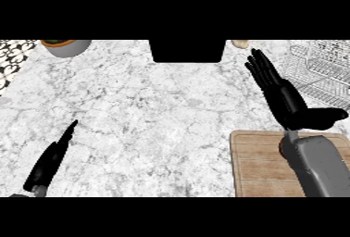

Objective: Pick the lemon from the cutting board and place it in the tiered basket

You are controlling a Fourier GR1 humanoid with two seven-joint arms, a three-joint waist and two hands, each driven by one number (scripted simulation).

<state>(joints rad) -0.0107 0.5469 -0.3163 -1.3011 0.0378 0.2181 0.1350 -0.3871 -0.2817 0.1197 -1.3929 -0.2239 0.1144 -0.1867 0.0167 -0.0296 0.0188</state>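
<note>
From the head view I see my right hand (287, 99) raised over the marble counter (150, 115), just beyond the far edge of the board (263, 162), its fingers (263, 69) straight and spread, pointing up and away toward the far side, thumb out to the right; it grips nothing that I can see. Its grey forearm (321, 164) comes in from the lower right and covers the right part of the board. I cannot find the lemon: the bare part of the board shows only wood grain, and whether the fruit lies under the forearm or behind the hand I cannot tell. The basket (321, 74), a white wire rack, stands at the right edge, just beside the fingers and behind them, and I make out nothing yellow among the wires that show. My left hand (51, 159) sits at the lower left, well apart from all this, seen edge-on with fingers straight and relaxed, tips pointing up and to the right, holding nothing. At the far edge of the counter there is a grey pot (67, 47) in the left corner, a black box (186, 50) in the middle, and a small pale thing (239, 44) beside it, too small for me to name
</note>
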